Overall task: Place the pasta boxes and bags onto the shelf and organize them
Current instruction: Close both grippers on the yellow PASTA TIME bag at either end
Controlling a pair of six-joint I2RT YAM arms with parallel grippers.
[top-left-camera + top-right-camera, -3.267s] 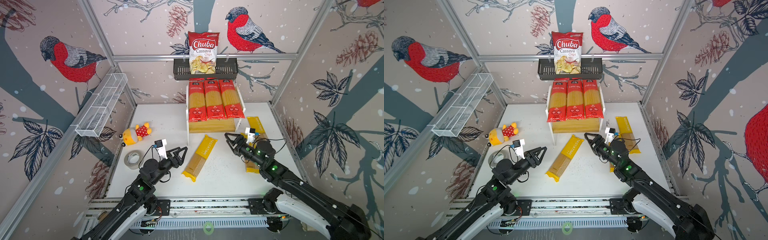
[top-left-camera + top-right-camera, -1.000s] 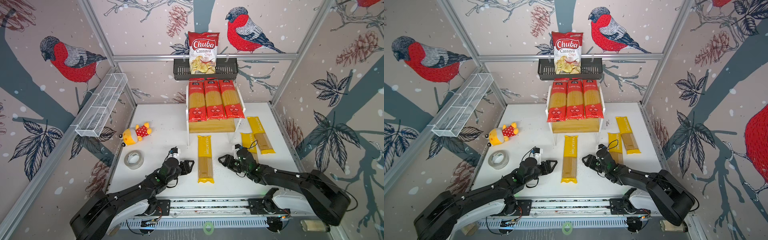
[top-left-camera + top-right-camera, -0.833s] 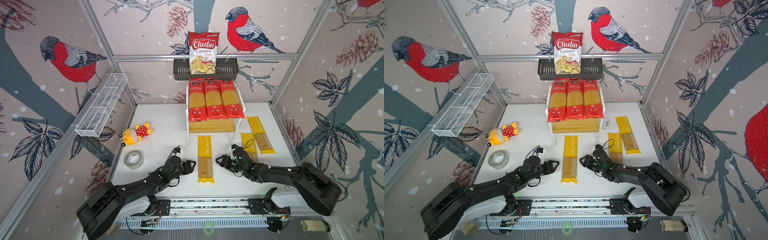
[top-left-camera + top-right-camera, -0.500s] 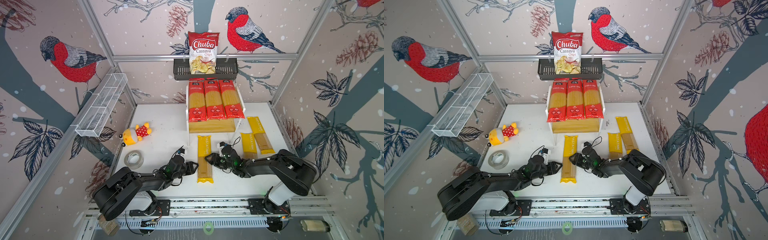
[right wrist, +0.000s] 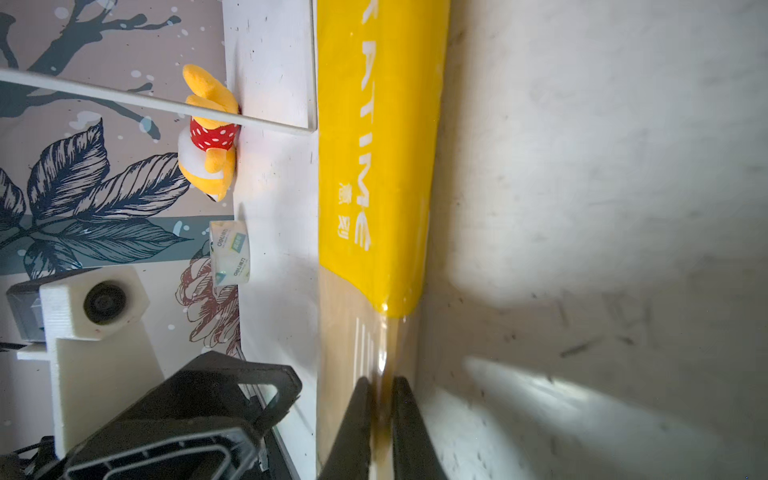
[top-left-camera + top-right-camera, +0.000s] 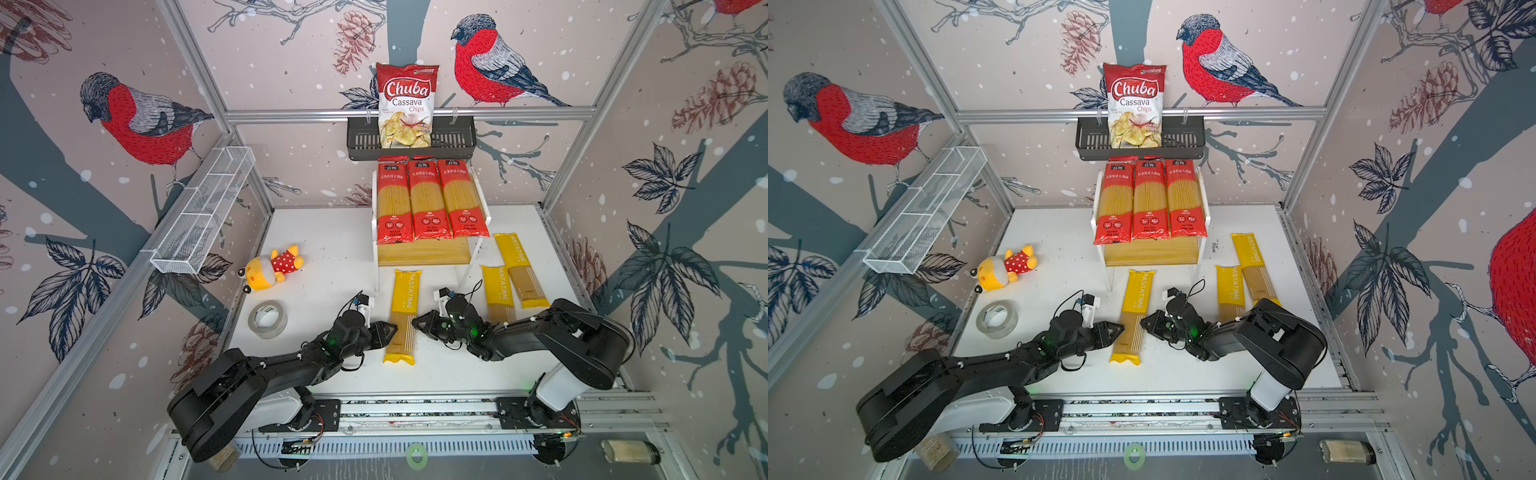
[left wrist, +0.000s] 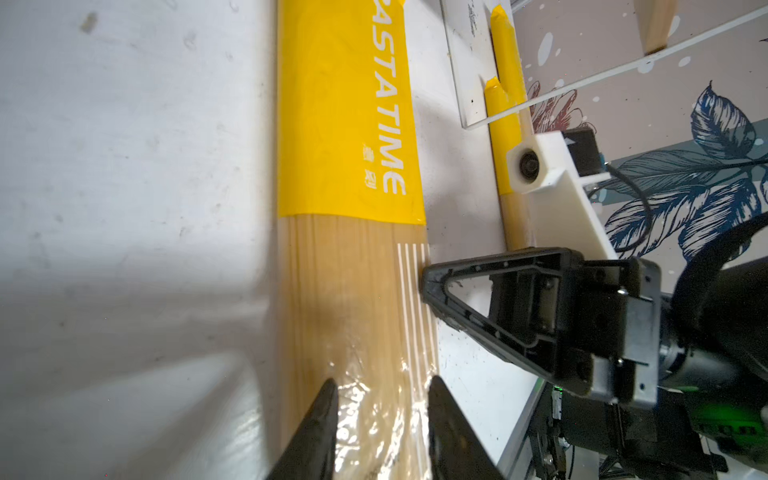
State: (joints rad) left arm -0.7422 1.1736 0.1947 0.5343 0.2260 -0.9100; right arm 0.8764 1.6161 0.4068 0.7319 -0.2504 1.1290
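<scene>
The right pincer is clenching the clear edge of the yellow PASTATIME spaghetti pack, which is lying on the desk between both pincers. The left pincer is straddling its opposite edge; grip cannot be told.

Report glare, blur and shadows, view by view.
Left wrist: film glare on the yellow pasta pack near the left gripper; table soft, shadowed. Right wrist: table smeared, dark shadow beside the right gripper. Both top views: sharp, evenly lit.
</scene>
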